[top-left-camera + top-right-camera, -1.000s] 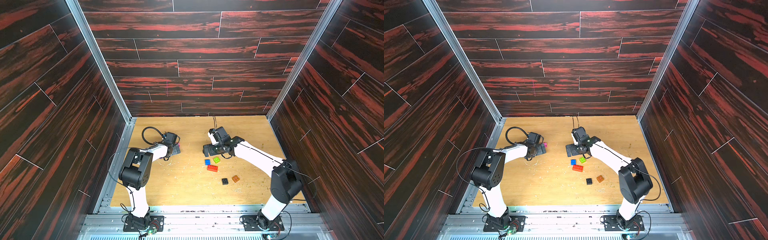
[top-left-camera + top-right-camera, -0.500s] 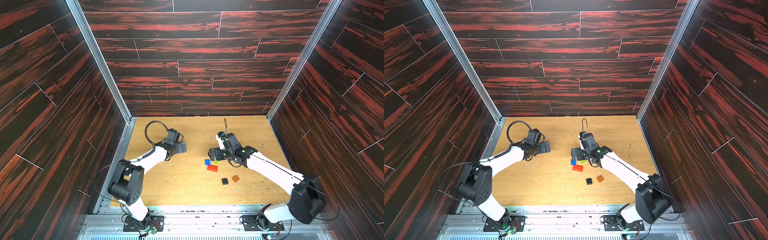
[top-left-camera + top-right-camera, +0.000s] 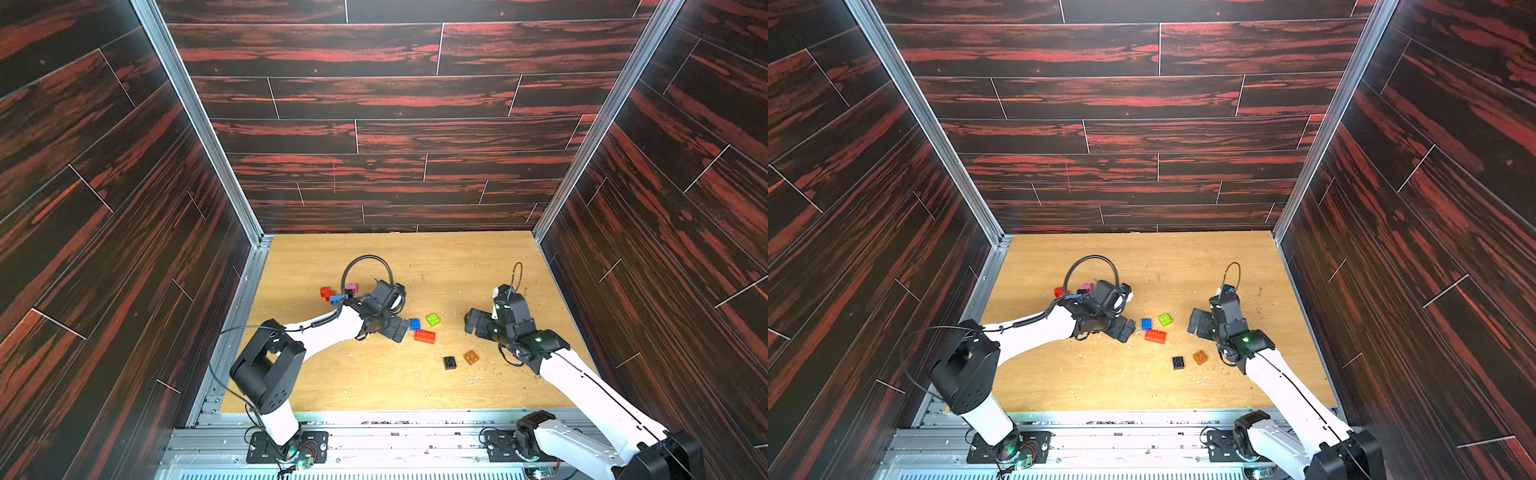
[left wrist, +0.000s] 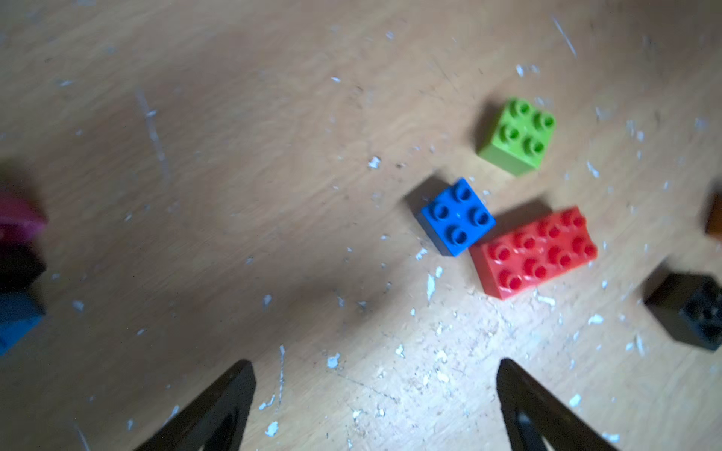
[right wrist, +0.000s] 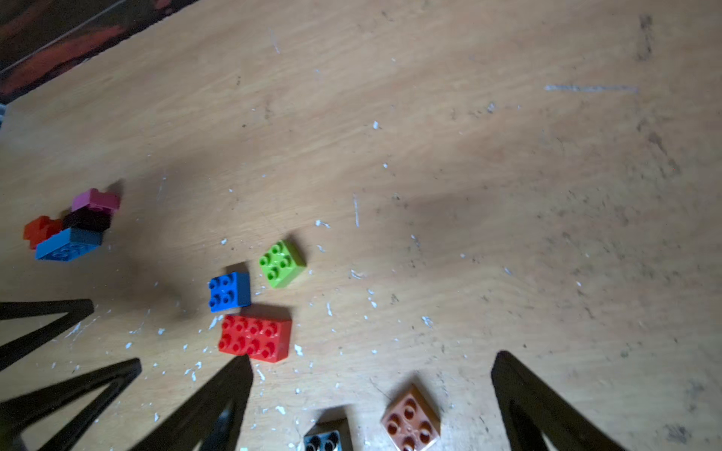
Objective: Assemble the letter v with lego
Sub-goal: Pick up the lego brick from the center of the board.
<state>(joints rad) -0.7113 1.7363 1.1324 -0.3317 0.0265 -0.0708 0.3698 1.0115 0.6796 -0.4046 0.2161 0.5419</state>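
The left end effector (image 4: 375, 367) hangs wide and empty near the blue brick (image 4: 457, 216); the right end effector (image 5: 371, 361) hangs wide and empty near the orange brick (image 5: 410, 419).

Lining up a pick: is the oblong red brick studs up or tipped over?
Studs up. The red brick lies flat on the table, its eight studs facing upward in both wrist views.
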